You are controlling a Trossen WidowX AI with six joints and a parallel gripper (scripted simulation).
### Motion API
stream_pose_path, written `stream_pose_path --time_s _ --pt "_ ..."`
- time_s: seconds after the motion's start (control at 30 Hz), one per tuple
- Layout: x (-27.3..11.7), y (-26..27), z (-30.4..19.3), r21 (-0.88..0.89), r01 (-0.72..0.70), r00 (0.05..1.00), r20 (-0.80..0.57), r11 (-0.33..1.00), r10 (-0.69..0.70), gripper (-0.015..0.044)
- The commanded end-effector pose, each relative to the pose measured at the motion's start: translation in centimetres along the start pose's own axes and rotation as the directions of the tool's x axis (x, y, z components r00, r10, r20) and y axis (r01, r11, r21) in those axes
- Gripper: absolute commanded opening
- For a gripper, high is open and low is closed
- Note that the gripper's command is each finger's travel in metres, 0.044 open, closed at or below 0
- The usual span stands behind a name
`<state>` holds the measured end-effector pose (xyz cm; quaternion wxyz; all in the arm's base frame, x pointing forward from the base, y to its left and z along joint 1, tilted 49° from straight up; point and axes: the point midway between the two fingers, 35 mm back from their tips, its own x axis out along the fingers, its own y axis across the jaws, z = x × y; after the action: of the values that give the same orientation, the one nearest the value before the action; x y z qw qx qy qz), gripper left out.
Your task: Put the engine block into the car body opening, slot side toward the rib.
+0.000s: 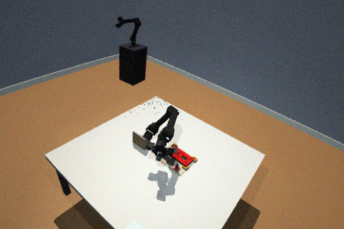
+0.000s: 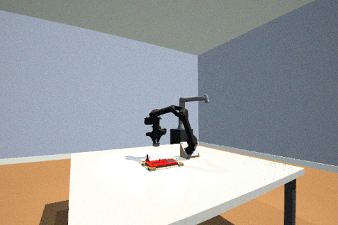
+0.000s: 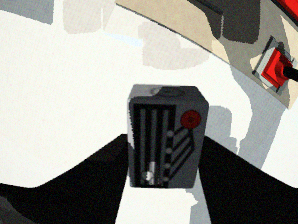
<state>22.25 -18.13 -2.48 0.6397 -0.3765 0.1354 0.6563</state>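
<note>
In the top view, a second arm [image 1: 134, 32] stands on a black pedestal [image 1: 133, 65] [image 2: 176, 136] at the far left, beyond the desk [image 1: 95, 155] [image 2: 128, 194] [image 3: 50, 100].

On the desk, a thin upright panel [image 1: 139, 140] [image 2: 183, 151] comes first from the left. To its right is the working arm [image 1: 172, 118] [image 2: 188, 130], bent high, with its hand [image 1: 159, 157] [image 2: 156, 143] [image 3: 164, 143] pointing down. The hand is pinching the engine block [image 2: 156, 144] [image 3: 167, 132] between both fingers. The exterior view shows the block raised above the desk, outside the car body. In the wrist view, its striped face and red disc are visible.

Further right lies a tan board [image 1: 181, 172] [image 3: 200, 27], with a small red piece [image 1: 176, 168] [image 3: 276, 67] near its near edge. The red car body [image 1: 183, 155] [image 2: 163, 162] [image 3: 292, 5] lies flat there, with orange corner pieces [image 1: 195, 160] [image 2: 151, 169] around it.
</note>
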Motion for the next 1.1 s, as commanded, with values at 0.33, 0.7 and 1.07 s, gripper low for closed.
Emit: stream_pose_path --time_s 0.33,0.7,1.07 --pt "-2.6 -0.5 0.5 0.055 -0.002 1.000 -0.010 0.998 0.002 0.0000" --pt "-1.9 -3.4 1.6 0.331 0.002 1.000 -0.028 0.944 0.008 0.0000" --pt "-1.0 -6.2 3.0 0.577 0.015 0.999 -0.040 0.817 0.010 0.0000"
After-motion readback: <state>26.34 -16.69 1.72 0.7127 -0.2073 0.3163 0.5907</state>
